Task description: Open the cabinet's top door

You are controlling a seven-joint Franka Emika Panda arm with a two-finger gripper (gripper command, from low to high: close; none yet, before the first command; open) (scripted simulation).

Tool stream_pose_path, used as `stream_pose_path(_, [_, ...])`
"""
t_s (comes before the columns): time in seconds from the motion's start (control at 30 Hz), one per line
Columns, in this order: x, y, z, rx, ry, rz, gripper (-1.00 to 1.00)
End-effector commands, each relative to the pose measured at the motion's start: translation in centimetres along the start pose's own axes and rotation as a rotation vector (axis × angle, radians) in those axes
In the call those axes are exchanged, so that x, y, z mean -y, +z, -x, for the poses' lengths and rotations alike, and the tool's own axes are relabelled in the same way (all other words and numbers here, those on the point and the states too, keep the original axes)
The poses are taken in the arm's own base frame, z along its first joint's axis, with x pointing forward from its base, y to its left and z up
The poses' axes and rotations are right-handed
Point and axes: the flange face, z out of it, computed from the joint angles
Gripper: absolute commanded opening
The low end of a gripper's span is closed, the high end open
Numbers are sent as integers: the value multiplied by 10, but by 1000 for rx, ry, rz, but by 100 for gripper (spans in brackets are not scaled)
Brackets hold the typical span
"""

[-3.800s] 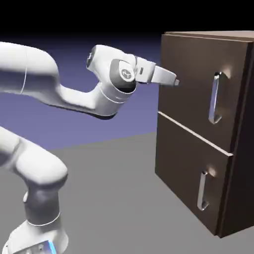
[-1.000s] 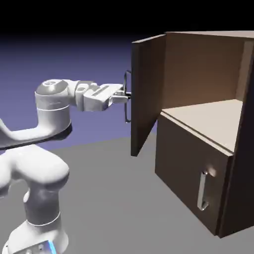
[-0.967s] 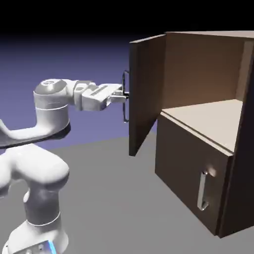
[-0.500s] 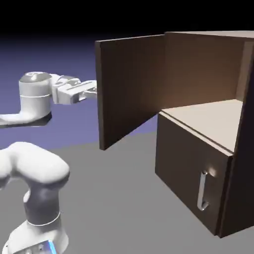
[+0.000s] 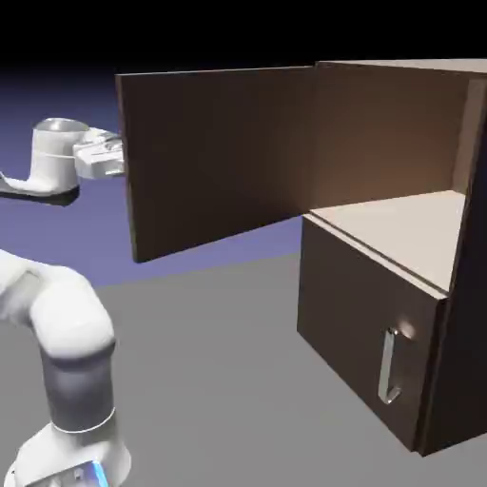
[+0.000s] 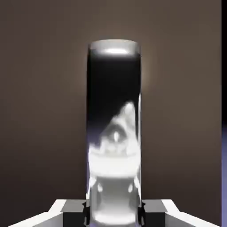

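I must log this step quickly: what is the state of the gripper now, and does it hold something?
Gripper: closed on the silver bar handle of the top door, which stands wide open.

The cabinet (image 5: 380,266) stands on the floor (image 5: 219,380) at the exterior view's right. Its top door (image 5: 219,157) is swung wide out to the left, leaving the upper compartment open above the lower door (image 5: 366,338). The gripper (image 5: 112,157) sits at the top door's far left edge, behind the panel. In the hand view the handle (image 6: 114,133) stands between the jaws, against the door.
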Motion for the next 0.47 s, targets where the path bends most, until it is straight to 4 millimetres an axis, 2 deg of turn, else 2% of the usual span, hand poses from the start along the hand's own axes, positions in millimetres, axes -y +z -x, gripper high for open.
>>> stream_pose_path(0.0, [2,-7,2,-14,-1,13,-100])
stream_pose_path(0.43, [30,-87,31,-160,0,159,-100])
